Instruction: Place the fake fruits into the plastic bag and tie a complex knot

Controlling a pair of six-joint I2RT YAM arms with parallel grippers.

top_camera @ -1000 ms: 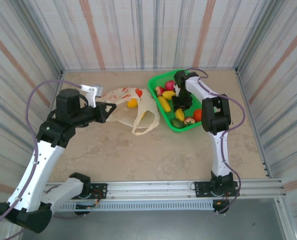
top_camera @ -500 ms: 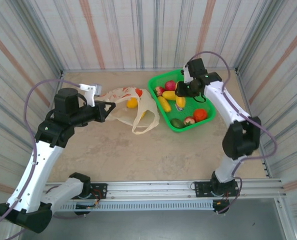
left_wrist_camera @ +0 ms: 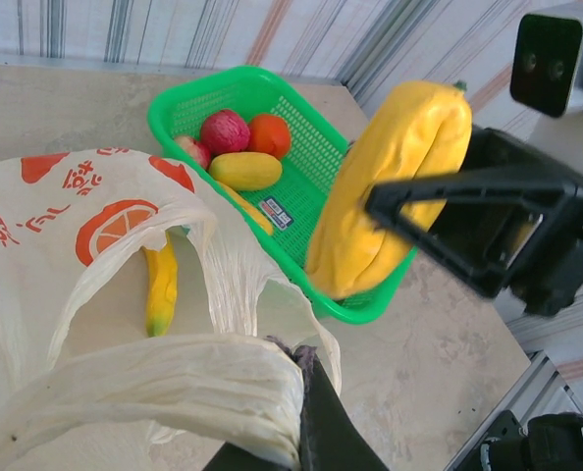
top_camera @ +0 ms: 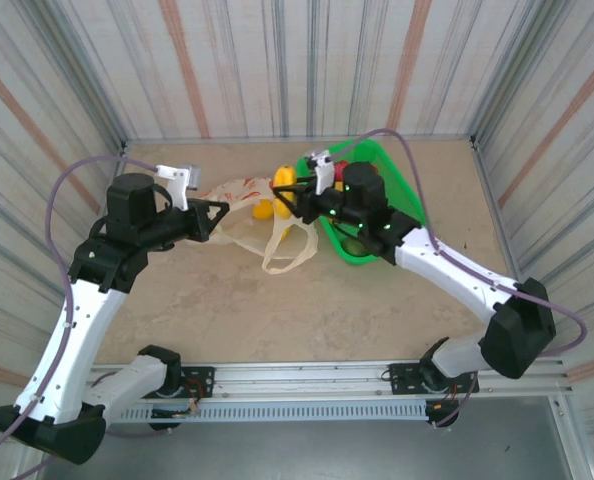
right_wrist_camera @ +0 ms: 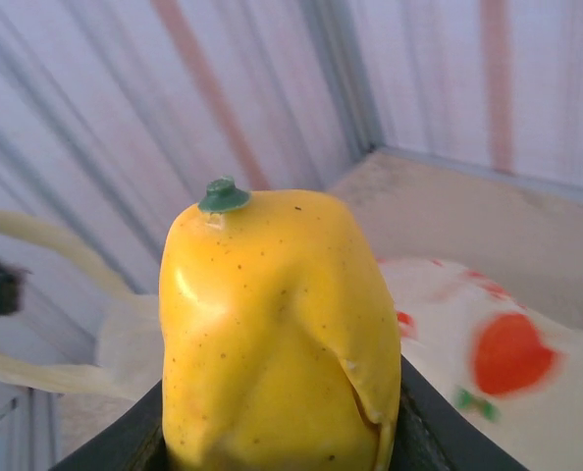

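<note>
Loading the bag is the step in hand. The right end effector (top_camera: 289, 192) is clamped round a fat yellow fruit (left_wrist_camera: 395, 177) and hangs with it beside the mouth of the plastic bag (left_wrist_camera: 71, 211), on the green basket (left_wrist_camera: 188, 93) side. The left end effector (top_camera: 217, 212) is pinched tight on a bag handle, lifting the mouth off the worktop (top_camera: 277, 300). One banana (left_wrist_camera: 160, 287) lies inside. Next, I'd say, the fruit needs carrying over the opening and lowering before release. More fruits wait in the basket, and the knot is not yet begun.
</note>
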